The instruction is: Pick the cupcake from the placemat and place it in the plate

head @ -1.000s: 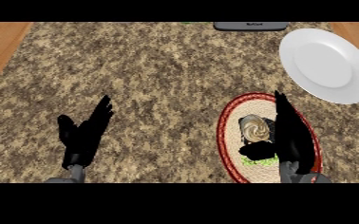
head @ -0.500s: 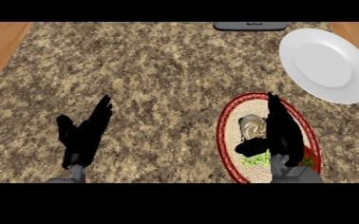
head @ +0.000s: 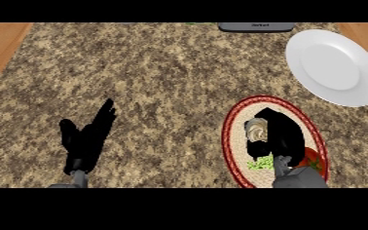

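A: Where is the cupcake [head: 254,130]?

B: On the placemat [head: 237,141], the oval mat with a red rim at the lower right of the speckled tabletop [head: 158,78]. It sits toward the mat's left half, pale swirl on top, with a bit of green showing just below it.

A: And the right hand [head: 282,135]?

B: Over the mat, coming in from the lower edge. Its fingers are curled round the cupcake's right side, touching it; part of the cupcake is hidden behind them. I can't tell whether it is lifted off the mat.

A: The plate [head: 329,67]?

B: White, at the upper right, partly cut by the view's edge. It lies apart from the mat, up and to the right of it, with bare tabletop between.

A: The left hand [head: 86,139]?

B: Resting at the lower left, fingers straight and pointing up, holding nothing, well apart from the mat.

A: Anything else?

B: A dark grey object [head: 256,27] at the top edge, left of the plate.
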Robot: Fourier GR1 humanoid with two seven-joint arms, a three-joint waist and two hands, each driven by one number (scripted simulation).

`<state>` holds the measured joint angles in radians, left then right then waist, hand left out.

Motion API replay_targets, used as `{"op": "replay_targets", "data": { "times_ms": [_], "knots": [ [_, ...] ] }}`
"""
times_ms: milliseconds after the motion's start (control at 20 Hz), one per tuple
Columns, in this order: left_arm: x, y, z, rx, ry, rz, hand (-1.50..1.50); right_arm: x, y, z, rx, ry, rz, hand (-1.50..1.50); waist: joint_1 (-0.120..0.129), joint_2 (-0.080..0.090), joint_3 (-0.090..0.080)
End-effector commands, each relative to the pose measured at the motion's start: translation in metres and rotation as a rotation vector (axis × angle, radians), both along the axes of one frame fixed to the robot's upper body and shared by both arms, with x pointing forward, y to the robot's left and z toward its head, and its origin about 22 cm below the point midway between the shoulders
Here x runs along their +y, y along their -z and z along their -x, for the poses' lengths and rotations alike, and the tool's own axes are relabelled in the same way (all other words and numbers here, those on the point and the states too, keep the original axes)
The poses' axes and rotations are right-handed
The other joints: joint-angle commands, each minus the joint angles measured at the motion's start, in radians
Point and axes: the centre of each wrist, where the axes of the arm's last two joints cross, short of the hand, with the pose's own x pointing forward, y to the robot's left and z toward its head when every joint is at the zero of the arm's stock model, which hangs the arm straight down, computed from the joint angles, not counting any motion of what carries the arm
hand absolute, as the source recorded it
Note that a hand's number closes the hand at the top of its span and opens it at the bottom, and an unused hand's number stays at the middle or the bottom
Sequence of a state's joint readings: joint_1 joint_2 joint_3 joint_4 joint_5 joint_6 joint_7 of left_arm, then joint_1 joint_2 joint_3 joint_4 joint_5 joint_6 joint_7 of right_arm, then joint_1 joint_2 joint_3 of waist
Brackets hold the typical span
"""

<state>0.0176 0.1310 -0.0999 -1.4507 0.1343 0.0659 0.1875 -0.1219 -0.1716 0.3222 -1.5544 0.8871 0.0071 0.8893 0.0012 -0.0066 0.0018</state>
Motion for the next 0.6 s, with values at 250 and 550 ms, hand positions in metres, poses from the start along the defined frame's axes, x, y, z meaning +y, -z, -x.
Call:
{"op": "replay_targets", "data": {
  "times_ms": [250,550],
  "knots": [
    [0.008,0.018,0.01,0.047,-0.017,-0.012,0.0,-0.013,-0.004,0.005,-0.139,-0.02,0.097,1.5,-0.004,0.006,-0.002],
    [0.005,0.004,0.004,0.049,-0.036,0.015,0.0,0.015,-0.016,0.055,-0.302,-0.729,-0.075,1.5,-0.022,-0.007,0.001]
  ]
}}
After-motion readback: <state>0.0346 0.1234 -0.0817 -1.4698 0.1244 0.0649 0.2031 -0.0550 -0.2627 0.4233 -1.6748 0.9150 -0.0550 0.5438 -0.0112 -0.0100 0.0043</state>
